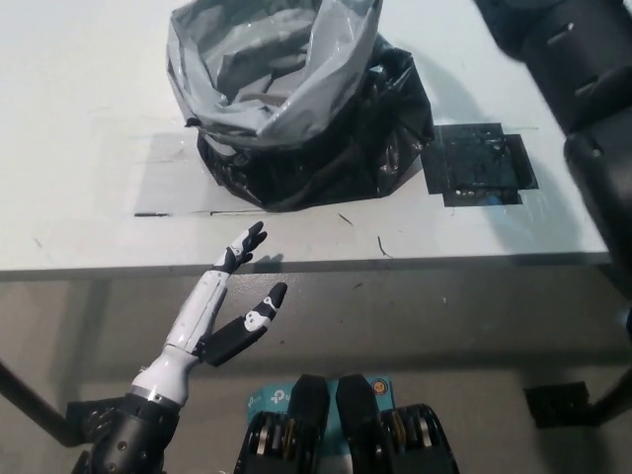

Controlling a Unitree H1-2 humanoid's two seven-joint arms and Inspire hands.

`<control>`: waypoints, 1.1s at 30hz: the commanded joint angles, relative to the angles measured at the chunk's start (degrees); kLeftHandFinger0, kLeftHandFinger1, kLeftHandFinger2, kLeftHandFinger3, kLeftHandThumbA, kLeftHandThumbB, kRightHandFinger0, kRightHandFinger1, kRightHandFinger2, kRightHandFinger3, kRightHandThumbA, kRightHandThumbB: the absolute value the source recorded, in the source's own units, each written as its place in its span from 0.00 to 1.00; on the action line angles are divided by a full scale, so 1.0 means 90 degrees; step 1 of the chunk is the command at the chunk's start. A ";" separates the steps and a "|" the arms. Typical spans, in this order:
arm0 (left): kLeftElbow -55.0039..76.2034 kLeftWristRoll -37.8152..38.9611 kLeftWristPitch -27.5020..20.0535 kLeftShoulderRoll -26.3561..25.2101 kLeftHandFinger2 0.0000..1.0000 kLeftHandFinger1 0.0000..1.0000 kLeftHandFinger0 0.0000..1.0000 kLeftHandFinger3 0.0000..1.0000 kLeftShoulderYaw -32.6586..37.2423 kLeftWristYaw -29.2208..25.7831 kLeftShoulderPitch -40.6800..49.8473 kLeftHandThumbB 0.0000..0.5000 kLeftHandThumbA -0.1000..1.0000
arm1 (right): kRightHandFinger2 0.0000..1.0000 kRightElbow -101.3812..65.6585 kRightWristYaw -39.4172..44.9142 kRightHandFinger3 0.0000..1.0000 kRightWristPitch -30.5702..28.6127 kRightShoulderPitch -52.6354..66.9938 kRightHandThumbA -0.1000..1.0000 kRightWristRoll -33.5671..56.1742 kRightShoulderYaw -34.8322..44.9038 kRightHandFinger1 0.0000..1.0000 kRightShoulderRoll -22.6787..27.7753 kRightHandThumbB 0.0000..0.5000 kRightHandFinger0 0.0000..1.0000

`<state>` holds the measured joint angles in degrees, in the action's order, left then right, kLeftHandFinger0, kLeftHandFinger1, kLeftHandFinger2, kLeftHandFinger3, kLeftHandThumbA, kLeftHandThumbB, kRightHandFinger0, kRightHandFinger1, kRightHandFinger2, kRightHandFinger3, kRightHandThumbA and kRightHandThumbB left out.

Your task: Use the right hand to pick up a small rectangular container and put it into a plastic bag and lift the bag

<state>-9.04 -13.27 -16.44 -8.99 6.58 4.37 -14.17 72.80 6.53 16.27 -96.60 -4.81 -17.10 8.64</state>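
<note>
One plastic bag (296,109) stands on table (79,148), mouth open upward, upper middle of head view. Container not visible, probably inside bag. Black right arm (583,89) enters at far right, right of bag and nearer to it; its robot hand out of view, state unknown. White left robot hand (232,296) rests open below table edge, fingertips just short of bag.

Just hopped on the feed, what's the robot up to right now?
A grey and black plastic bag sits on the white table, its mouth open upward; what is inside cannot be seen. The black right arm reaches in at the upper right, its hand out of view. The white left hand rests open at the table's front edge, holding nothing.
</note>
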 commanded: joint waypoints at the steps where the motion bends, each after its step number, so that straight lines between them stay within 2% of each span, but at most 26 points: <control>1: 0.0001 -0.0030 -0.0090 -0.0023 1.00 1.00 0.97 1.00 -0.0027 -0.0058 -0.0371 0.35 0.71 | 1.00 -0.2087 -0.0773 1.00 -0.0549 -0.0672 1.00 -0.1232 -0.0369 1.00 0.0771 0.81 1.00; 3: -0.0050 0.0035 -0.0092 -0.0031 1.00 1.00 0.99 1.00 -0.0059 -0.0041 -0.0530 0.34 0.72 | 1.00 -0.3745 -0.0681 1.00 -0.0650 -0.0283 1.00 -0.1403 -0.0207 1.00 0.1232 0.76 1.00; 4: -0.0052 0.0044 -0.0081 -0.0042 1.00 1.00 1.00 1.00 -0.0077 -0.0042 -0.0596 0.33 0.73 | 1.00 -0.5000 -0.0521 1.00 -0.0658 0.0073 1.00 -0.1518 -0.0052 1.00 0.1578 0.80 1.00; 5: -0.0043 0.0018 -0.0067 -0.0052 1.00 1.00 1.00 1.00 -0.0087 -0.0054 -0.0641 0.31 0.73 | 1.00 -0.5694 -0.0430 1.00 -0.0615 0.0256 1.00 -0.1620 0.0021 1.00 0.1772 0.96 1.00; 6: -0.0049 0.0018 -0.0065 -0.0056 1.00 1.00 1.00 1.00 -0.0098 -0.0063 -0.0679 0.31 0.73 | 1.00 -0.6411 -0.0320 1.00 -0.0534 0.0455 1.00 -0.1718 0.0117 1.00 0.1977 0.79 1.00; 7: -0.0052 0.0020 -0.0066 -0.0056 1.00 1.00 1.00 1.00 -0.0102 -0.0065 -0.0689 0.31 0.73 | 1.00 -0.6591 -0.0289 1.00 -0.0506 0.0505 1.00 -0.1743 0.0142 1.00 0.2025 0.79 1.00; 8: -0.0069 -0.0003 -0.0094 -0.0074 1.00 1.00 1.00 1.00 -0.0124 -0.0097 -0.0746 0.27 0.72 | 1.00 -0.7558 -0.0150 1.00 -0.0363 0.0800 1.00 -0.1755 0.0406 1.00 0.2275 0.84 1.00; 11: -0.0095 0.0001 -0.0093 -0.0081 1.00 1.00 1.00 1.00 -0.0167 -0.0138 -0.0829 0.27 0.73 | 1.00 -0.9425 0.0190 1.00 0.0132 0.1428 1.00 -0.1596 0.1063 1.00 0.2760 0.80 1.00; 12: -0.0089 0.0002 -0.0042 -0.0089 1.00 1.00 1.00 1.00 -0.0195 -0.0151 -0.0864 0.30 0.77 | 1.00 -1.0176 0.0260 1.00 0.0239 0.1763 1.00 -0.1419 0.1453 1.00 0.2933 0.80 1.00; 15: -0.0149 0.0041 -0.0067 -0.0114 1.00 1.00 1.00 1.00 -0.0250 -0.0183 -0.0938 0.30 0.80 | 1.00 -1.1530 0.0215 1.00 0.0190 0.2598 1.00 -0.1311 0.2178 1.00 0.3140 0.85 1.00; 16: -0.0152 0.0079 -0.0010 -0.0122 1.00 1.00 1.00 1.00 -0.0287 -0.0184 -0.0993 0.29 0.80 | 1.00 -1.2140 0.0163 1.00 -0.0086 0.3101 1.00 -0.1026 0.2579 1.00 0.3188 0.73 1.00; 17: -0.0163 0.0109 0.0034 -0.0124 1.00 1.00 1.00 1.00 -0.0310 -0.0182 -0.1034 0.29 0.81 | 1.00 -1.2491 0.0079 1.00 -0.0274 0.3431 1.00 -0.0958 0.2798 1.00 0.3159 0.68 1.00; 19: -0.0193 0.0145 0.0071 -0.0125 1.00 1.00 1.00 1.00 -0.0334 -0.0178 -0.1098 0.29 0.81 | 1.00 -1.2842 -0.0025 1.00 -0.0452 0.3756 1.00 -0.0936 0.2998 1.00 0.3128 0.67 1.00; 20: -0.0279 0.0165 0.0037 -0.0132 1.00 1.00 1.00 1.00 -0.0354 -0.0193 -0.1183 0.31 0.88 | 1.00 -1.3491 -0.0295 1.00 -0.0563 0.4457 1.00 -0.0682 0.3211 1.00 0.2771 0.87 1.00; 21: -0.0307 0.0172 0.0032 -0.0134 1.00 1.00 1.00 1.00 -0.0363 -0.0201 -0.1214 0.32 0.89 | 1.00 -1.3832 -0.0442 1.00 -0.0555 0.4842 1.00 -0.0546 0.3306 1.00 0.2554 0.92 1.00; 22: -0.0347 0.0211 0.0016 -0.0133 1.00 1.00 1.00 1.00 -0.0381 -0.0201 -0.1247 0.33 0.91 | 1.00 -1.4137 -0.0673 1.00 -0.0811 0.5394 1.00 -0.0396 0.3407 1.00 0.2268 0.87 1.00; 23: -0.0396 0.0280 -0.0025 -0.0132 1.00 1.00 1.00 1.00 -0.0402 -0.0191 -0.1270 0.36 0.93 | 1.00 -1.4137 -0.0865 1.00 -0.1383 0.5815 1.00 -0.0212 0.3398 1.00 0.2071 0.83 1.00; 24: -0.0414 0.0308 -0.0042 -0.0133 1.00 1.00 1.00 1.00 -0.0410 -0.0186 -0.1274 0.35 0.94 | 1.00 -1.4137 -0.0947 1.00 -0.1622 0.6004 1.00 -0.0095 0.3378 1.00 0.1986 0.84 1.00; 26: -0.0456 0.0336 -0.0070 -0.0152 1.00 1.00 1.00 1.00 -0.0420 -0.0172 -0.1279 0.42 0.98 | 1.00 -1.4137 -0.1124 1.00 -0.2223 0.6583 1.00 -0.0160 0.3184 1.00 0.1659 0.83 1.00; 27: -0.0478 0.0332 -0.0072 -0.0166 1.00 1.00 1.00 1.00 -0.0427 -0.0173 -0.1278 0.44 0.98 | 1.00 -1.4137 -0.1307 1.00 -0.2692 0.7162 1.00 -0.0358 0.2926 1.00 0.1220 0.78 1.00; 29: -0.0443 0.0263 -0.0035 -0.0185 1.00 1.00 1.00 1.00 -0.0422 -0.0192 -0.1255 0.43 0.99 | 1.00 -1.4114 -0.1516 1.00 -0.2941 0.7527 1.00 -0.0793 0.2677 1.00 0.0798 0.77 1.00; 31: -0.0376 0.0211 0.0004 -0.0215 1.00 1.00 1.00 1.00 -0.0420 -0.0188 -0.1230 0.39 0.98 | 1.00 -1.3949 -0.1744 1.00 -0.3083 0.7789 1.00 -0.1303 0.2286 1.00 0.0262 0.86 1.00; 33: -0.0328 0.0211 0.0008 -0.0233 1.00 1.00 1.00 1.00 -0.0417 -0.0164 -0.1171 0.39 0.98 | 1.00 -1.3882 -0.1835 1.00 -0.3001 0.7987 1.00 -0.1562 0.2026 1.00 -0.0057 0.89 1.00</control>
<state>-14.48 -13.22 -16.40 -9.00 6.21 4.37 -15.28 18.26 5.71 16.52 -40.26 -9.25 -11.52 15.33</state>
